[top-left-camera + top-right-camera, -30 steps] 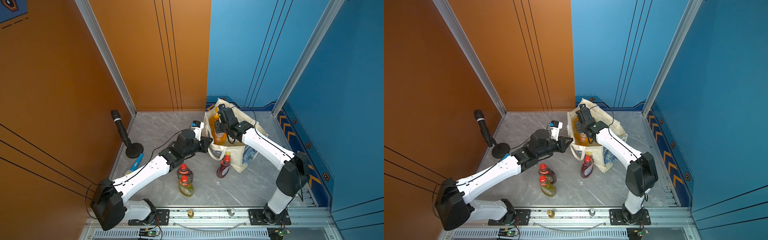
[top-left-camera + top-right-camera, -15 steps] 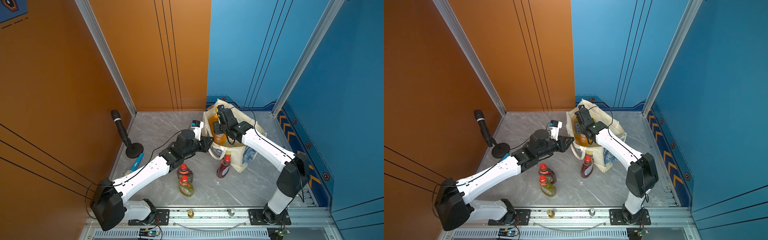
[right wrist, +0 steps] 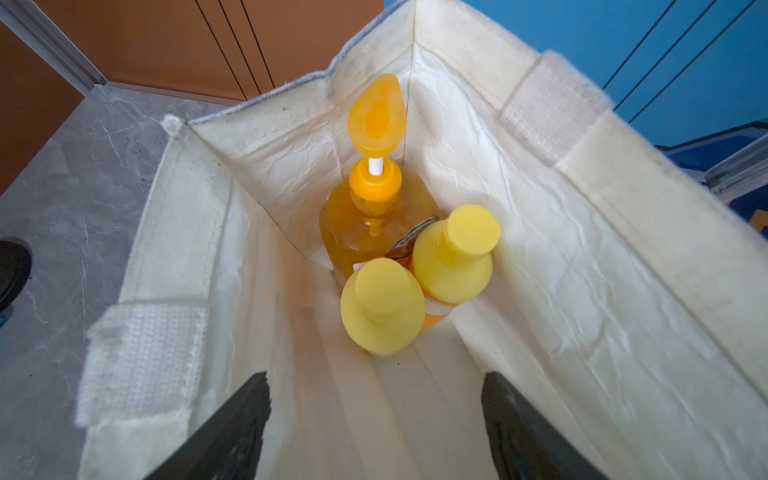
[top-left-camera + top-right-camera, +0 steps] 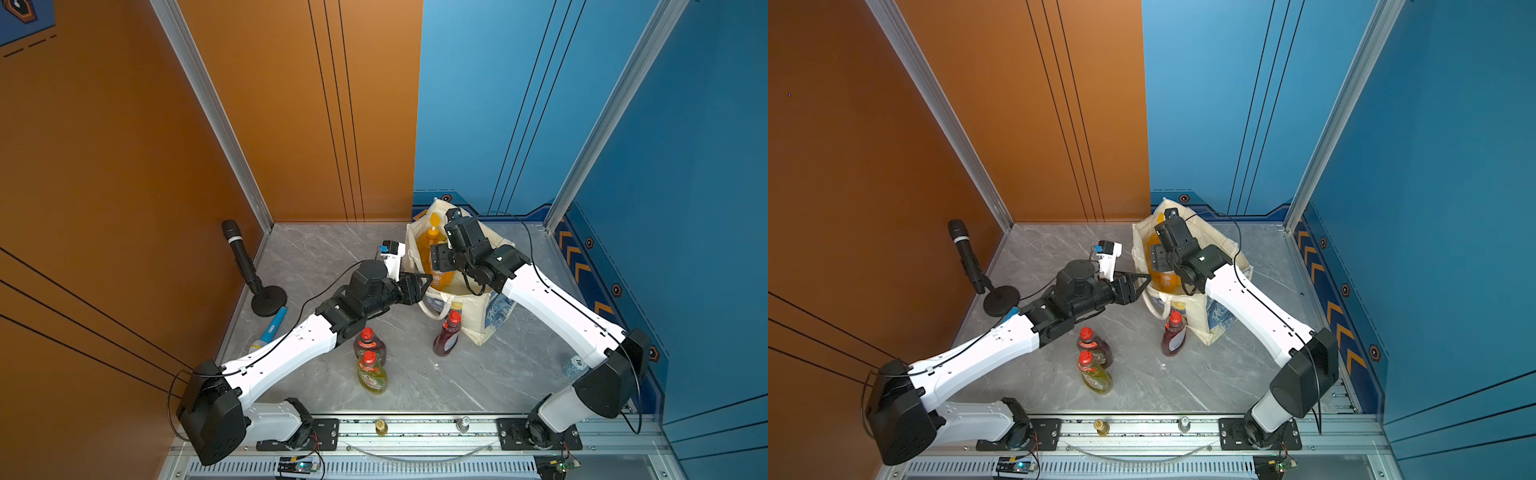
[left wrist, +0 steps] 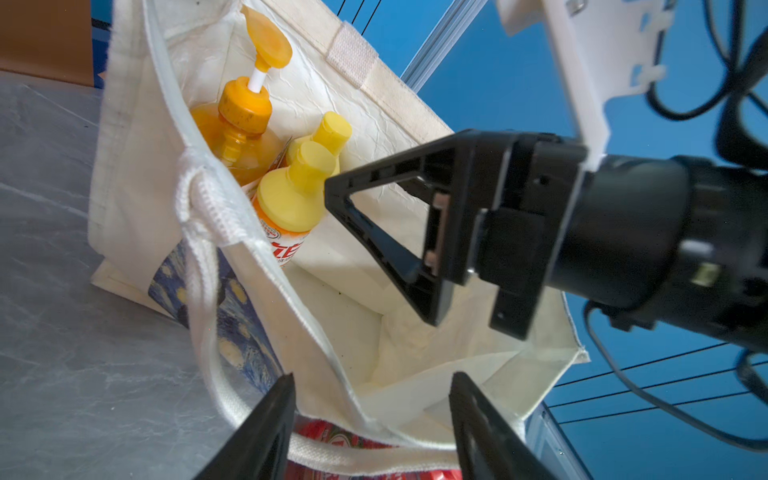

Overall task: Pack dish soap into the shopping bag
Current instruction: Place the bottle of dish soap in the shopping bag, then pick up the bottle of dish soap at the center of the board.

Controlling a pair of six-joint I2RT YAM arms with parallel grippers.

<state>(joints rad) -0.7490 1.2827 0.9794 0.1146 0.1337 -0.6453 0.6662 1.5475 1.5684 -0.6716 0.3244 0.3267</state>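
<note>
**Checking the soap run: three bottles bagged, three out on the table**

The shopping bag (image 4: 478,328) is standing open just right of center in both top views, back near the blue wall. Packed into one end of it are the big orange pump bottle (image 3: 365,232) and both yellow-capped bottles, the nearer one (image 3: 382,303) and the farther one (image 3: 455,257). All three are upright and pressed up against each other.

The right gripper (image 3: 376,374) hangs over the bag's mouth with its jaws wide apart and nothing between them. The left gripper (image 5: 372,378) sits at the bag's near rim, also spread open. The rim and a loop handle run between its fingers, and I can't tell if either finger touches the fabric.

Out on the table (image 4: 478,386), one dark red bottle (image 4: 446,340) stands just beside the bag's front. The other dark red bottle (image 4: 368,343) and the yellow-green bottle (image 4: 372,374) are bunched together lower center, by the left arm. The microphone (image 4: 241,257) is over at the left, by the orange wall.
</note>
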